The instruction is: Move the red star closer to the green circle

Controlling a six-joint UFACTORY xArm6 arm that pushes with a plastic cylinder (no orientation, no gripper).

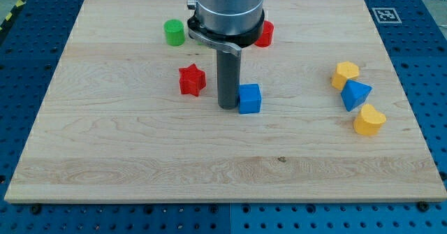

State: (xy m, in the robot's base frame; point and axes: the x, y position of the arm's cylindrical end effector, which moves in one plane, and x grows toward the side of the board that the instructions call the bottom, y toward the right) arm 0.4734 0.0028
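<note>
Camera view: the wooden desk [140, 157] fills most of the frame, on a blue perforated base. The tool here is a plain dark rod with nothing to clench or release; my tip [227, 107] rests on the desk near the centre of the frame, touching or just beside the left face of the blue cube [249, 98].

The red star [192, 79] lies left of the rod, near it but apart. The green circle [174, 33] sits in the upper left-centre, above the star and well apart from it. A red block [265, 34], half hidden behind the arm's grey housing, sits at upper centre; its shape cannot be told.

At the right, a yellow hexagon [345, 74], a blue triangle [356, 94] and a yellow heart [369, 120] form a close diagonal row.
</note>
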